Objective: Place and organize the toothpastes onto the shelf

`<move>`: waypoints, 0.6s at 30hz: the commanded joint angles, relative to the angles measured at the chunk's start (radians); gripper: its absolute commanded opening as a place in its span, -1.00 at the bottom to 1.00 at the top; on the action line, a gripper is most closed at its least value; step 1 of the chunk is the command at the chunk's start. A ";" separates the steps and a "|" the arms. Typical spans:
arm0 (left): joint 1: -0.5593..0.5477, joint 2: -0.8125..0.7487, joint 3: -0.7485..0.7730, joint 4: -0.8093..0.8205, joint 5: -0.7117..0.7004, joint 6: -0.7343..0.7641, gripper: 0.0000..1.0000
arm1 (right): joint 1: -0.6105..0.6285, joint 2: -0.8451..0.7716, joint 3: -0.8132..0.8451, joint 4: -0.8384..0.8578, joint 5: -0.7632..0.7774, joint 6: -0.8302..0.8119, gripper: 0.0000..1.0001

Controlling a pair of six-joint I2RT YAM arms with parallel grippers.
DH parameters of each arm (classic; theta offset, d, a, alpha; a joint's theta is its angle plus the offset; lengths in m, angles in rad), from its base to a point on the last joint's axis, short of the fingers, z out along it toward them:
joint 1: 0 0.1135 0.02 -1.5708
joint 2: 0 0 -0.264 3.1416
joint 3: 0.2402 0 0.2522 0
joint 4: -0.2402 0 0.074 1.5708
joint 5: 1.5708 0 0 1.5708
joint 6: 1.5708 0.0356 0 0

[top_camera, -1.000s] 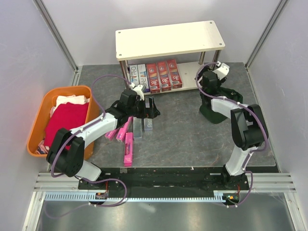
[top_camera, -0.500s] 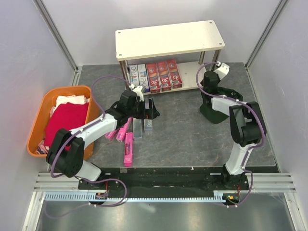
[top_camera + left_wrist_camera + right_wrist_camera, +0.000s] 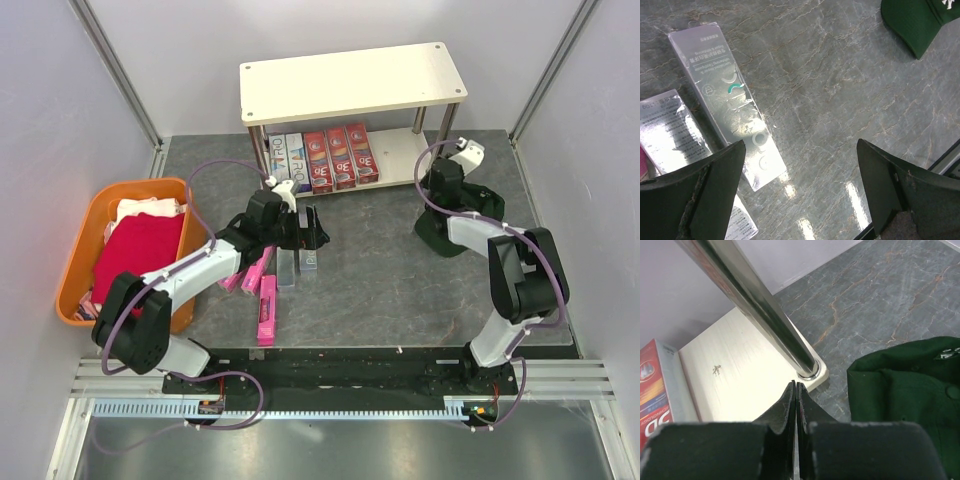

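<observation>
The shelf (image 3: 350,78) stands at the back; its lower board (image 3: 740,365) holds navy-white toothpastes (image 3: 285,160) and red "3D" ones (image 3: 340,158), one red box (image 3: 652,390) showing at the left of the right wrist view. Two silver toothpastes (image 3: 288,268) (image 3: 730,105) and pink ones (image 3: 267,310) lie on the table. My left gripper (image 3: 313,230) (image 3: 800,145) hangs open over the back ends of the silver boxes, holding nothing. My right gripper (image 3: 436,168) (image 3: 796,385) is shut and empty, its tips at the base of the shelf's front right chrome leg (image 3: 755,295).
An orange basket (image 3: 90,225) with a red cloth (image 3: 140,250) sits at the left. A dark green cap (image 3: 445,235) (image 3: 910,390) (image 3: 920,20) lies under the right arm. Grey walls enclose the table on three sides.
My right gripper has gone from open to shut and its wrist has swung a little to the right by the shelf's corner. The left arm has barely shifted.
</observation>
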 commanded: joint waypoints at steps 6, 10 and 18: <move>-0.001 -0.054 -0.020 0.015 -0.050 -0.005 0.99 | 0.001 -0.126 -0.074 0.027 -0.016 0.015 -1.00; -0.001 -0.068 -0.030 0.014 -0.062 0.000 0.99 | 0.001 -0.152 -0.094 0.009 -0.019 0.018 -0.91; 0.005 -0.082 -0.043 -0.026 -0.122 0.011 1.00 | 0.003 -0.238 -0.151 -0.040 -0.118 0.053 -0.31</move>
